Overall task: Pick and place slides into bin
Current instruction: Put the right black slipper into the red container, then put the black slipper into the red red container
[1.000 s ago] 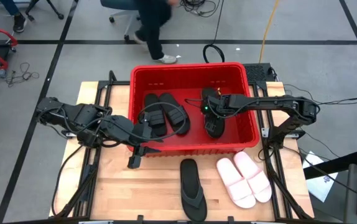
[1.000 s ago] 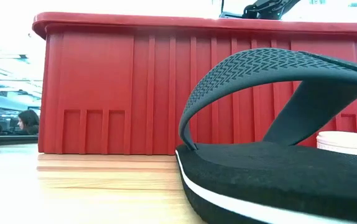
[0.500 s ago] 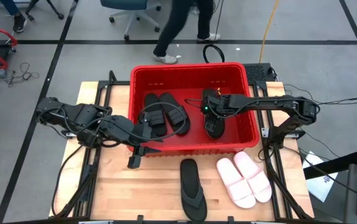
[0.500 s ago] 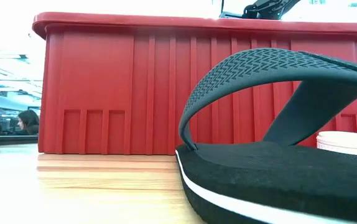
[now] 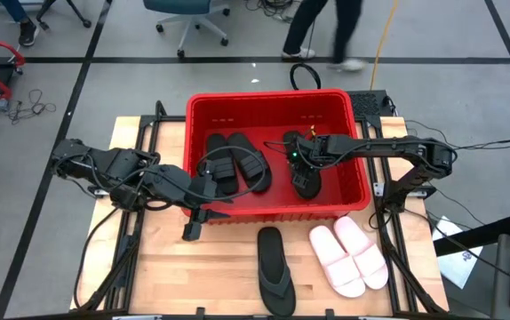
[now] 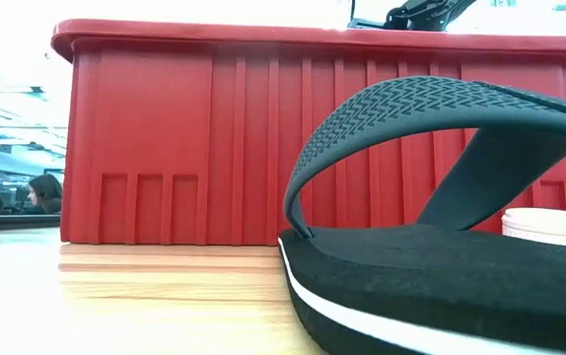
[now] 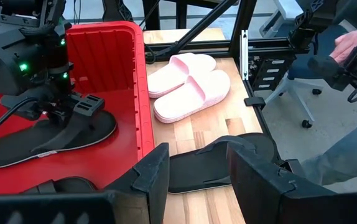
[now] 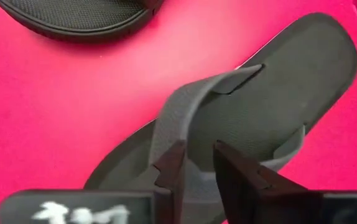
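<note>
The red bin (image 5: 353, 191) stands at the table's middle and far side. Two black wide-strap slides (image 5: 235, 163) lie on its floor at the left. A black flip-flop (image 5: 305, 173) lies on its floor at the right, under my right gripper (image 5: 296, 151), which is opening at its strap. A second black flip-flop (image 5: 273, 271) and two pale pink slides (image 5: 349, 256) lie sole-down on the table in front of the bin. My left gripper (image 5: 212, 197) hovers open and empty over the bin's near wall. My right gripper parts its two fingers at the flip-flop's thong strap (image 8: 188, 134), near where the strap's arms meet. The fingers come from above, pointing down. The flip-flop lies with its sole on the bin floor (image 7: 48, 140).
The low view is filled by the table flip-flop (image 6: 441, 266) with the bin's near wall (image 6: 214, 148) behind it. The wooden table (image 5: 166, 267) shows bare at the front left. A person (image 5: 326, 27) walks beyond the far edge. Metal frame rails (image 5: 388, 204) flank the table.
</note>
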Tool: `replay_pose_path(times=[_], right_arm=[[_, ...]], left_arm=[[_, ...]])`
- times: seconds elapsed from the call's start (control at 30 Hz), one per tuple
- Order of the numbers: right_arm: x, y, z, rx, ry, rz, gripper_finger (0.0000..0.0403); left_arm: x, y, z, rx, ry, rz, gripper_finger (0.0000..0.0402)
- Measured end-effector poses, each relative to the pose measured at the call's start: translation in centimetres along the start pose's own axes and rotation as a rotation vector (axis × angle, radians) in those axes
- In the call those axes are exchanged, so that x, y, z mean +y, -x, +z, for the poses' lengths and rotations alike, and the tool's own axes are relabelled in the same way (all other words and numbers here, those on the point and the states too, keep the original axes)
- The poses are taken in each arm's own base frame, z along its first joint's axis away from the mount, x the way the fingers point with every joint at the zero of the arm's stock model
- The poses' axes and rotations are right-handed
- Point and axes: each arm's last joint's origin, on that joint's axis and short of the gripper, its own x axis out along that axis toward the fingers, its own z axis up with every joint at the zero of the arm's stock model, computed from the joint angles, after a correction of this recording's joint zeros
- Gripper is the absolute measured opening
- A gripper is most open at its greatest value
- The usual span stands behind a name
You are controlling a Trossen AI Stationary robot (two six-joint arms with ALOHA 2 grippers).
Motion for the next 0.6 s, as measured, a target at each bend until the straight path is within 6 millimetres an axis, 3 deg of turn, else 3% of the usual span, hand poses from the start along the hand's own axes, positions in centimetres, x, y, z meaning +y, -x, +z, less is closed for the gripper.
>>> replay_pose_path(times=[0.2, 0.3, 0.6], right_arm=[[0.0, 0.1, 0.0, -0.001, -0.023, 0.000, 0.0129], [-0.1, 1.0, 0.1, -0.009, -0.031, 0.008, 0.0151], [-0.8, 6.7, -0.1, -0.189, -0.079, 0.084, 0.0161]], left_arm=[[0.0, 0.0, 0.0, 0.000, -0.001, 0.000, 0.0157], [0.0, 0.0, 0.0, 0.000, -0.001, 0.000, 0.0157], [0.0, 0.0, 0.0, 0.000, -0.006, 0.000, 0.0157]])
